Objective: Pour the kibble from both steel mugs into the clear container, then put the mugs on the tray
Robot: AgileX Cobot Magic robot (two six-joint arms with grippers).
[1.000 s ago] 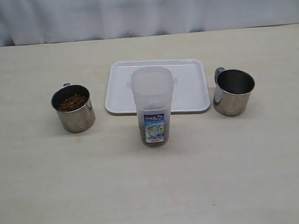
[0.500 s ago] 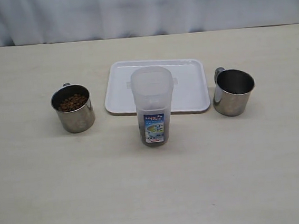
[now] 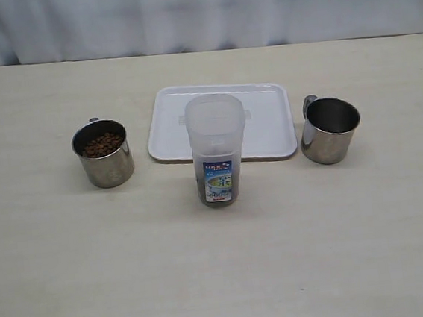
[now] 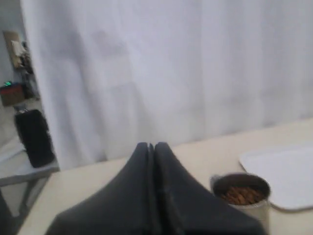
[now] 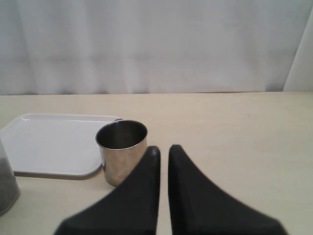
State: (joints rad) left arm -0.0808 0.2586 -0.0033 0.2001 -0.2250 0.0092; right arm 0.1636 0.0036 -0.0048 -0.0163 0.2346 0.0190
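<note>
Brown kibble (image 3: 103, 144) fills the left steel mug (image 3: 106, 167), which stands left of the white tray (image 3: 267, 115). The right steel mug (image 3: 330, 138) stands right of the tray, and no kibble shows inside it. In front of the tray rises the clear container (image 3: 216, 139), with a dark layer at its bottom. Neither gripper shows in the exterior view. My left gripper (image 4: 151, 145) is shut and empty, short of the kibble mug (image 4: 255, 211). My right gripper (image 5: 164, 148) has only a thin slit between its fingers, holds nothing, and is still well short of the right mug (image 5: 122, 159).
A white curtain hangs behind the beige table (image 3: 223, 277). Beyond the table's left end, dark furniture (image 4: 33, 137) shows in the left wrist view. The tray (image 5: 49, 142) and the container's edge (image 5: 6, 183) lie beside the right mug in the right wrist view.
</note>
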